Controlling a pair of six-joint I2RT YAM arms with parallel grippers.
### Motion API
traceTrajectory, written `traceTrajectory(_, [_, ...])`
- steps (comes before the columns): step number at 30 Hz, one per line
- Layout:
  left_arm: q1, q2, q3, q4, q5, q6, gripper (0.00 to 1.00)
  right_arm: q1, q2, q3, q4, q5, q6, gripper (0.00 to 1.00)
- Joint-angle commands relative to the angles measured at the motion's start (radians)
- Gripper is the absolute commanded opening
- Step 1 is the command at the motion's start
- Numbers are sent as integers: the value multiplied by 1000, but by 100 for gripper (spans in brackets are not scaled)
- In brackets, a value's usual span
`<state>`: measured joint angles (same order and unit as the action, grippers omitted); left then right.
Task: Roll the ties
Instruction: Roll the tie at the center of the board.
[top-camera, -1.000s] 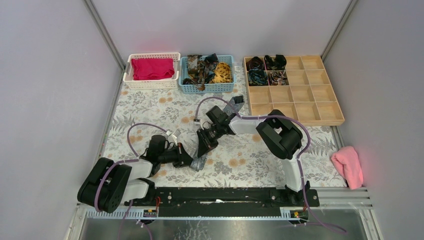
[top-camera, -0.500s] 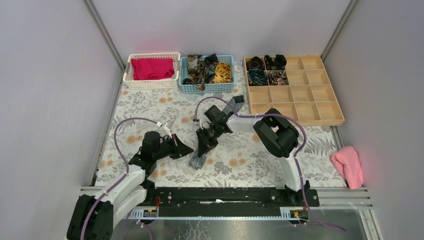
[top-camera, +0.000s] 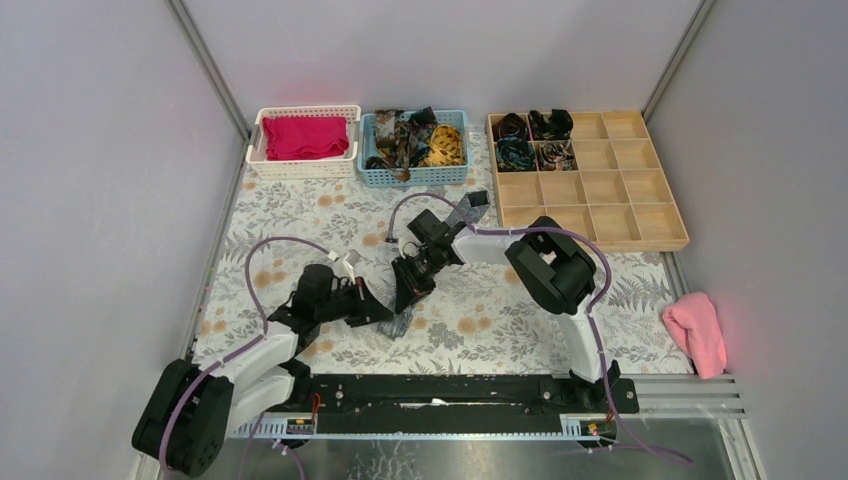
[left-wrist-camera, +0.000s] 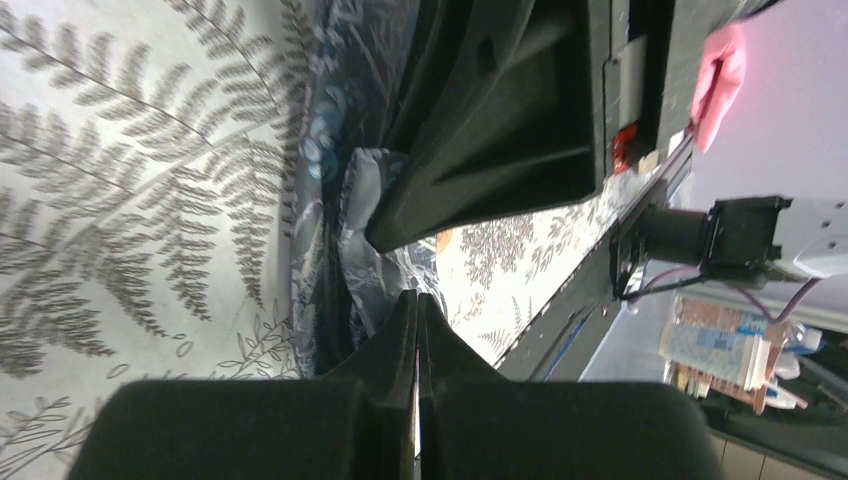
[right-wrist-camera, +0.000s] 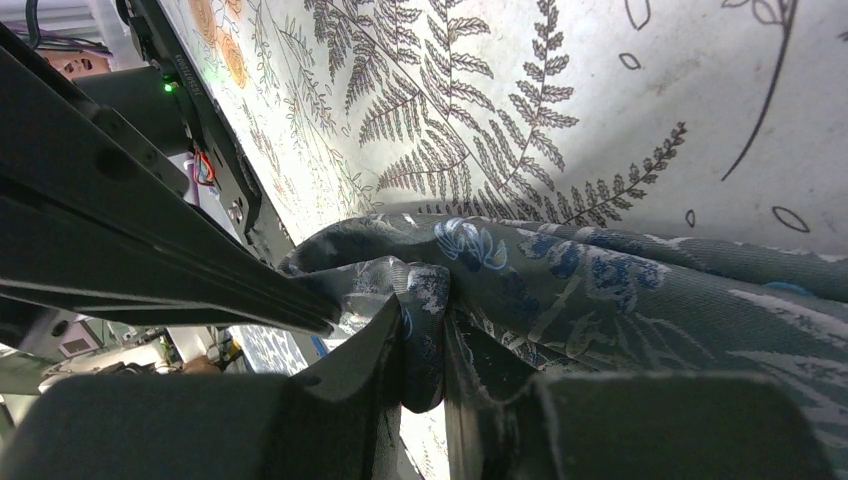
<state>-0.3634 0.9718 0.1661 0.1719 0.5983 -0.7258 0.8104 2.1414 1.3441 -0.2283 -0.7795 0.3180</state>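
A dark grey-blue patterned tie (top-camera: 400, 323) lies on the floral cloth, its far end (top-camera: 478, 200) showing beyond the right arm. My right gripper (top-camera: 408, 297) is nearly shut on a bunched fold of this tie (right-wrist-camera: 600, 290); the fold sits between its jaws (right-wrist-camera: 425, 335). My left gripper (top-camera: 383, 312) is shut with nothing in it, and its tips (left-wrist-camera: 417, 296) rest right beside the tie (left-wrist-camera: 335, 240), close to the right gripper's finger (left-wrist-camera: 490, 130). More ties (top-camera: 415, 138) are heaped in the blue basket, and rolled ties (top-camera: 530, 140) fill the tray's back-left cells.
A white basket (top-camera: 262, 160) holds a magenta cloth at the back left. The blue basket (top-camera: 415, 178) stands beside it. A wooden divided tray (top-camera: 600, 190) is at the back right. A pink cloth (top-camera: 695, 332) lies off the mat at the right. Purple cables loop over both arms.
My left gripper drew back from the tie towards the upper left, then came back down beside it, still shut. The right gripper has kept its hold almost in place.
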Motion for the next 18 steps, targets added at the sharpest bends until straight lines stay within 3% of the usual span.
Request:
traceTrajectory(1, [-60,33,19,45,-11,33,0,-8,46,12,-4,128,-37,24])
traceTrajectory(11, [-136,206,52,-11,-138,48,0,-5,0,0,-3,167,-23,27])
traceTrajectory(13, [-138,232,59,-19,-156,46,0,-4,-19,2,-20,187,-23,32])
traceTrajectory(16, [-141,252,67,-26,-172,45,0,4,-72,-5,-46,256,-29,48])
traceTrajectory(18, [-143,257,70,-32,-180,42,0,8,-111,-9,-59,301,-31,52])
